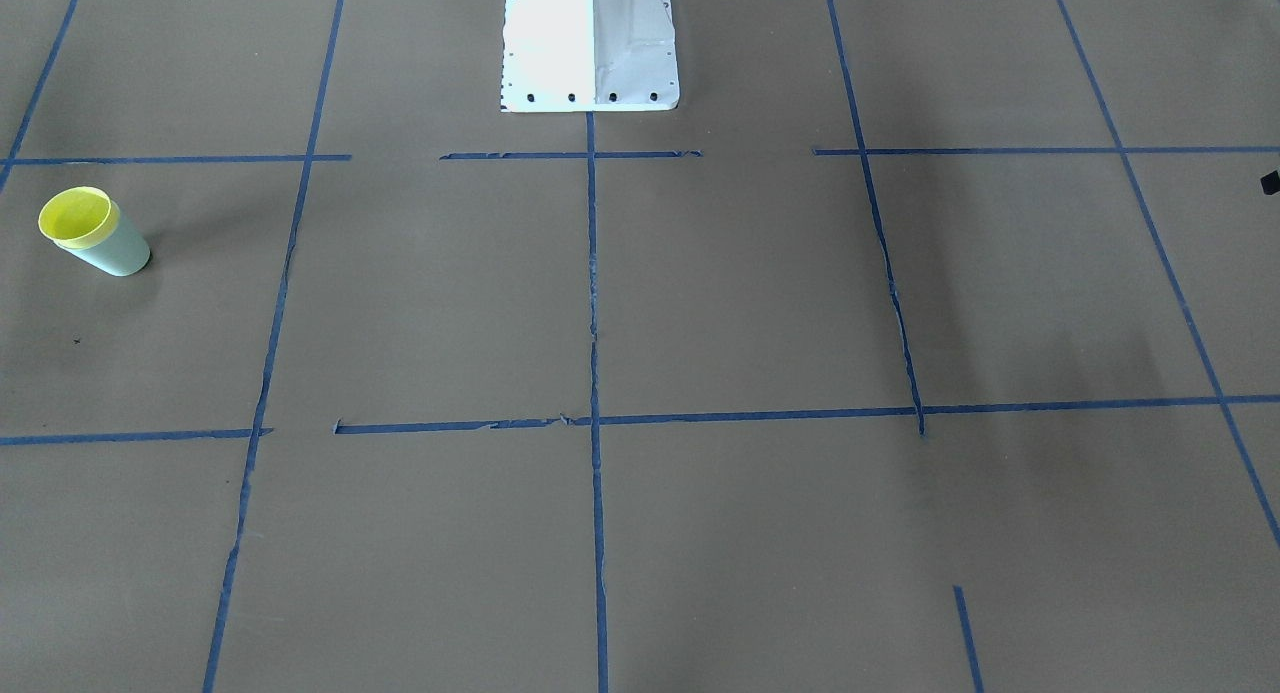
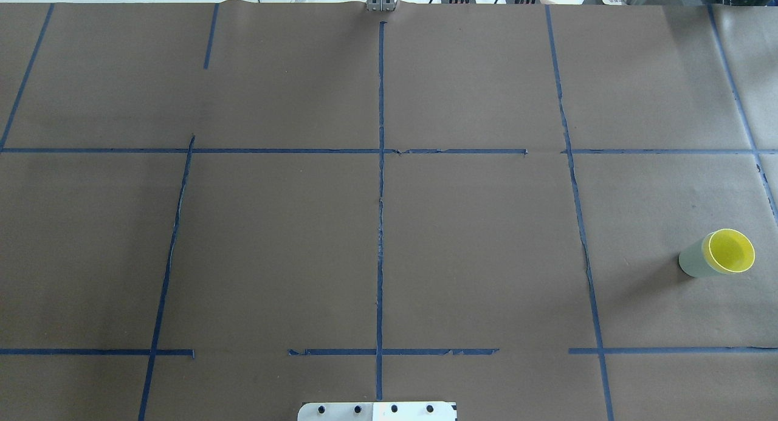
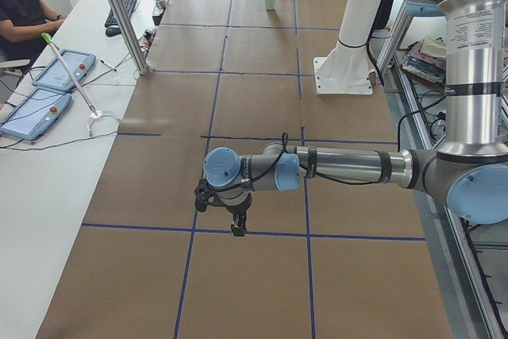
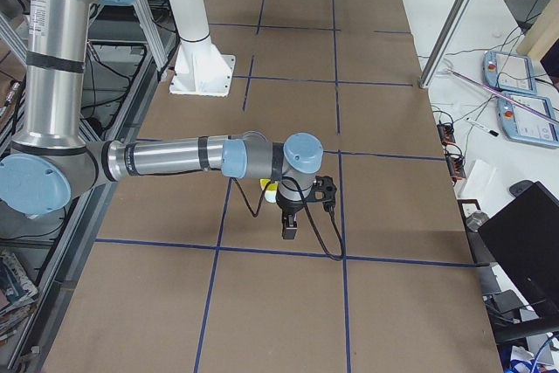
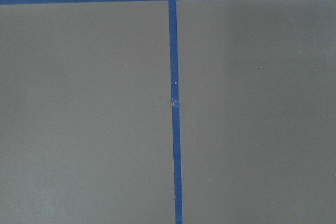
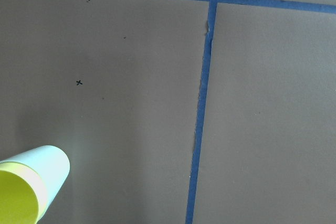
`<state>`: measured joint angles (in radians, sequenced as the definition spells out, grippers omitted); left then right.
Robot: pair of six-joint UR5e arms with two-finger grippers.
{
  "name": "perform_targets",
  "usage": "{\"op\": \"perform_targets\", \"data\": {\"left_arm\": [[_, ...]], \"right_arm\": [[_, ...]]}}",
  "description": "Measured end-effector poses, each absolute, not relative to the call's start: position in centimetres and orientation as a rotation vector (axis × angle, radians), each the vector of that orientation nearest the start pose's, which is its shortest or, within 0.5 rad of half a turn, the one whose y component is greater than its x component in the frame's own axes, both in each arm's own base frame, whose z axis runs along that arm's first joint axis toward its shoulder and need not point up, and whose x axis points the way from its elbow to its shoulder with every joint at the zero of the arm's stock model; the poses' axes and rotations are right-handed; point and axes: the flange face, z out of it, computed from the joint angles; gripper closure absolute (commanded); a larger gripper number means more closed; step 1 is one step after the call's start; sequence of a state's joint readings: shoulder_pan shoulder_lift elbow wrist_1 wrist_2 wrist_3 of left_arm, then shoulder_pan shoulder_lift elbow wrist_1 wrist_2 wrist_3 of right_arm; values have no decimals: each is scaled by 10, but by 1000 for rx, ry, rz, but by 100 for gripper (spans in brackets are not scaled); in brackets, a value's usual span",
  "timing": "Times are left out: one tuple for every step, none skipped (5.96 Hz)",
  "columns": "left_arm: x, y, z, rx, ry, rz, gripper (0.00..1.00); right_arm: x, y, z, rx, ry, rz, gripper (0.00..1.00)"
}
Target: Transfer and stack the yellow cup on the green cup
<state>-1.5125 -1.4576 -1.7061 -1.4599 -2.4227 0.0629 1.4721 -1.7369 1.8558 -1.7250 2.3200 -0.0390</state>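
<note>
Inspection is finding no legible text, brand, label or number in any view. One small black x-shaped mark (image 6: 79, 82) is showing on the brown paper of the table (image 6: 262, 103), near the green cup (image 6: 52, 163). The screens of the two handheld pendants (image 3: 67, 69) are appearing too small to read.

Brown papered table (image 2: 273, 245) with blue tape grid (image 2: 380, 226); two teach pendants (image 3: 65, 69) near a seated operator (image 3: 20, 1).

Brown table (image 2: 273, 245), blue tape lines (image 2: 380, 226)
</note>
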Motion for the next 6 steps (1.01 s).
{"op": "perform_targets", "data": {"left_arm": [[-33,-440,651,-83,851,75,0],[-33,-440,651,-84,852,75,0],[-33,-440,651,-84,852,74,0],[-33,-440,650,-82,853,73,0],[-34,-437,652,-86,853,71,0],[-34,-434,654,-89,853,72,0]], "right_arm": [[24,-420,610,-52,-748,-120,0],[24,-419,609,-50,-747,-121,0],[24,-419,608,-48,-748,-122,0],[24,-420,609,-41,-748,-125,0],[24,-420,611,-34,-747,-128,0],[24,-420,612,-33,-746,-128,0]]}}
